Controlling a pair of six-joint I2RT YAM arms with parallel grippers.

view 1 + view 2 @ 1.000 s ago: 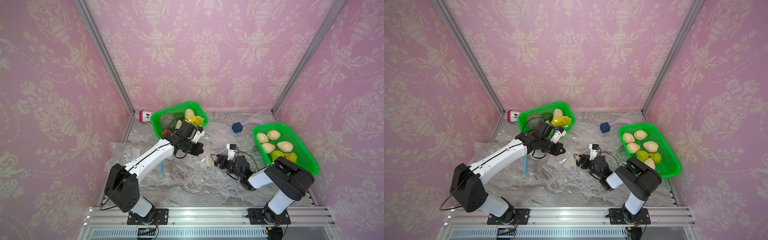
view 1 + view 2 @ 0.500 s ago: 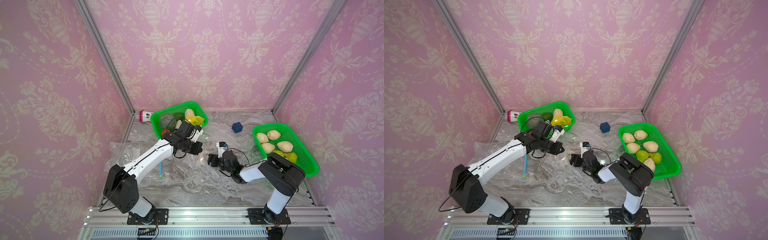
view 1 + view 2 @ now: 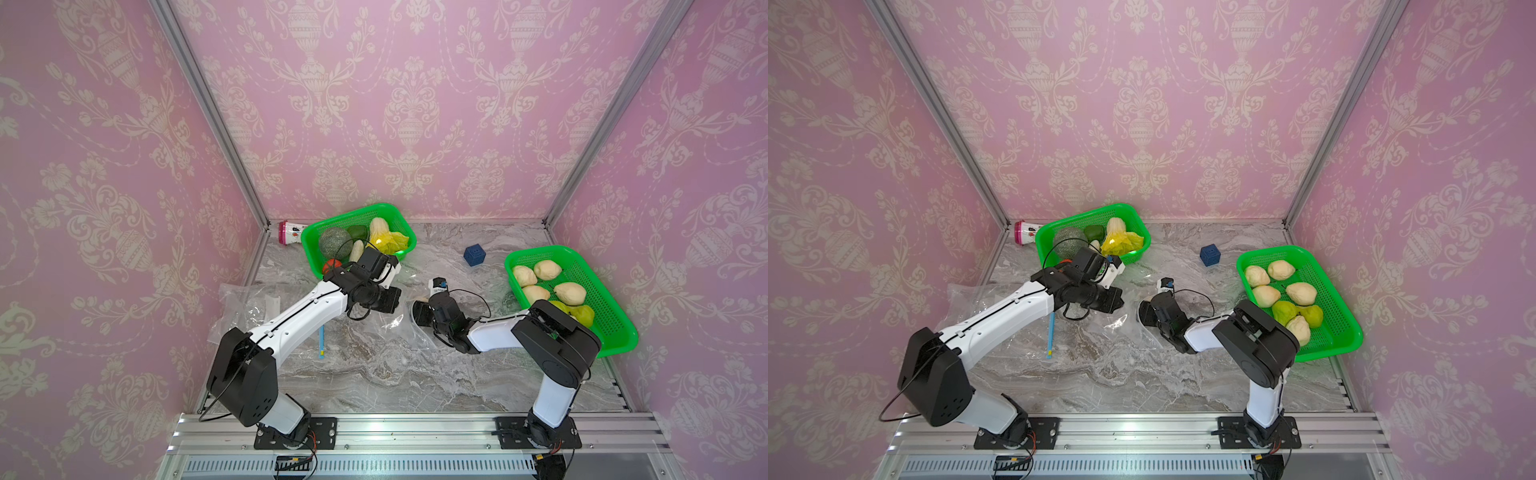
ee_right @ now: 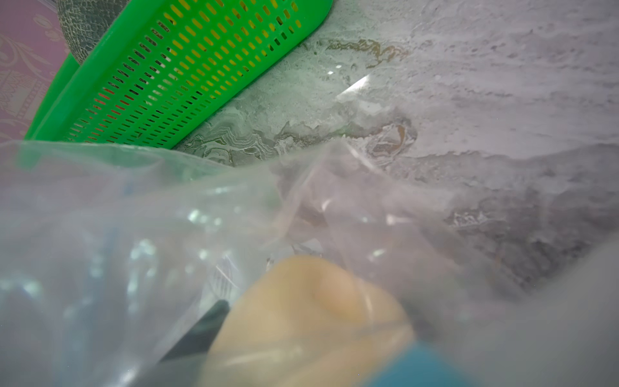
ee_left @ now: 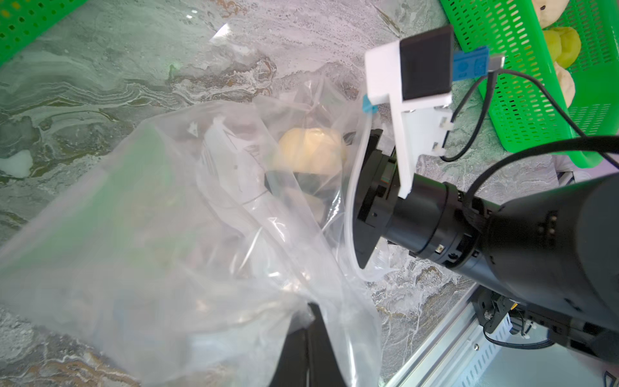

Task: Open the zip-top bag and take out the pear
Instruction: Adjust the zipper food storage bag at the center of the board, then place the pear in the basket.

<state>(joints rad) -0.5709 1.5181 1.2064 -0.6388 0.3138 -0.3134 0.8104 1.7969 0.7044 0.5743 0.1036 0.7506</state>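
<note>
The left pincer (image 5: 308, 348) pinches the zip-top bag (image 5: 150, 217). Inside the bag, the pear (image 5: 310, 150) sits between the spread right pincer (image 3: 419, 308).

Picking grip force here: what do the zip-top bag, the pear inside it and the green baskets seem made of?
Zip-top bag: thin clear plastic film, glossy, with creases and glare.
Pear: pale yellow, matte skin; real fruit or a replica, I cannot tell.
Green baskets: rigid moulded plastic, slotted walls, slight sheen.
</note>
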